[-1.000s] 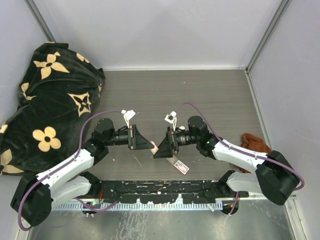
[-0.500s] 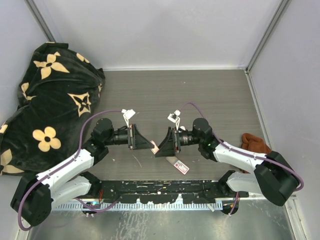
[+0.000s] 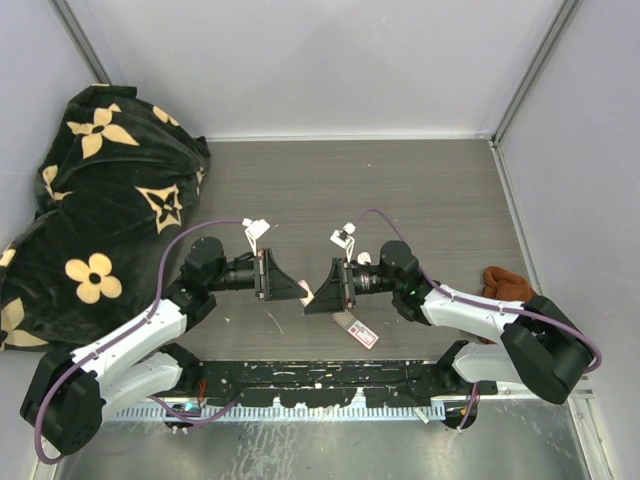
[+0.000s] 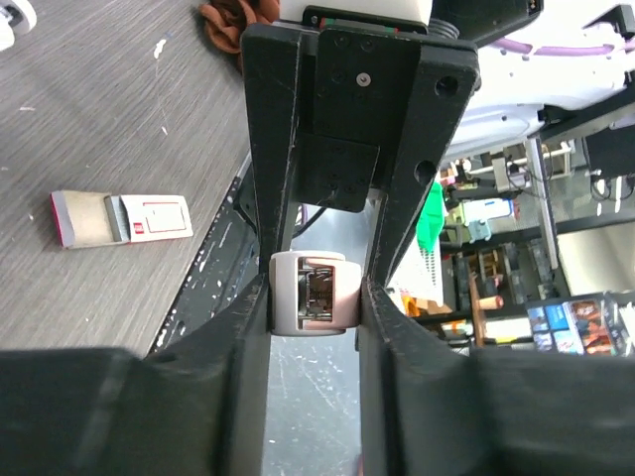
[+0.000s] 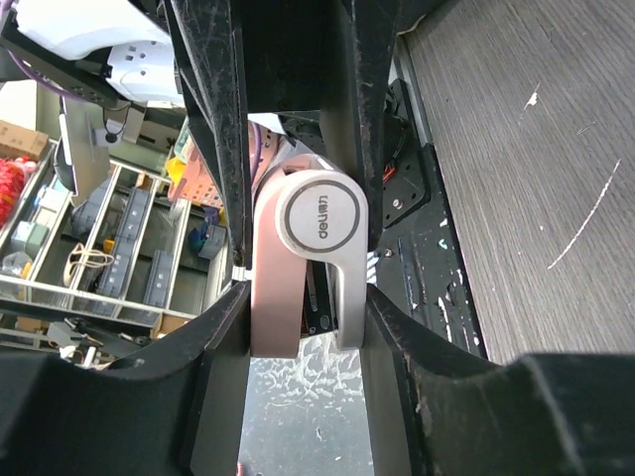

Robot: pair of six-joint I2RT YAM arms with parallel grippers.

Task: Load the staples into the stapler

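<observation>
the staple box lies flat on the counter, tan tray slid partly out of its red-and-white sleeve, just on the near side of where the arms meet; the small white stapler hangs in the air between them, round logo on its side; the left pincer is clenched on one end of the stapler, the right pincer clamped on the other; grey wood-grain surface, pale walls all round; a black flowered blanket heaped at the left, a rust-brown cloth at the right edge; against a second ago, the right pincer stood wider and has now closed in; the box hasn't budged
</observation>
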